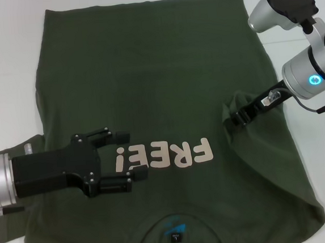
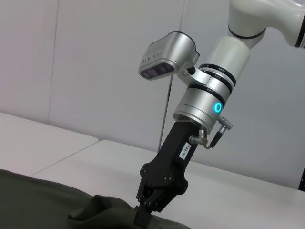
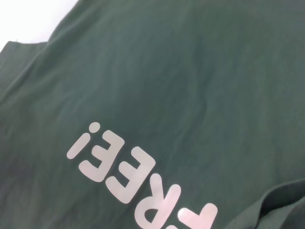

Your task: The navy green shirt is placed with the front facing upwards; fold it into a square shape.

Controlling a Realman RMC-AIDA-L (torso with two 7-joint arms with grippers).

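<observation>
Nearest the head camera, the round collar with its small blue label (image 1: 175,229) sits at the lower edge of the view, so the navy green shirt (image 1: 158,70) lies with its neck toward the robot and its hem far away. It is spread front up on the white surface (image 1: 4,67), and the pale pink "FREE!" lettering (image 1: 164,155) crosses the chest, upside down as the head view sees it.

Over the shirt's chest on the robot's left, the left tool (image 1: 120,159) reaches in level from the side. Its 2 black fingers stand wide apart, one above and one below the exclamation mark end of the lettering, with nothing between them. They hang clear of the cloth.

On the robot's right, the right tool (image 1: 230,118) comes down at a slant from its silver wrist to the shirt's side. Its narrow black fingers are closed on a bunched fold of the green fabric, which is drawn inward from the edge and raised into a small hump with creases around it. The left wrist view shows the same pinch (image 2: 143,214) from across the surface, the cloth gathered up at the fingertips.

A short sleeve (image 1: 14,154) shows beside and beneath the left arm.
</observation>
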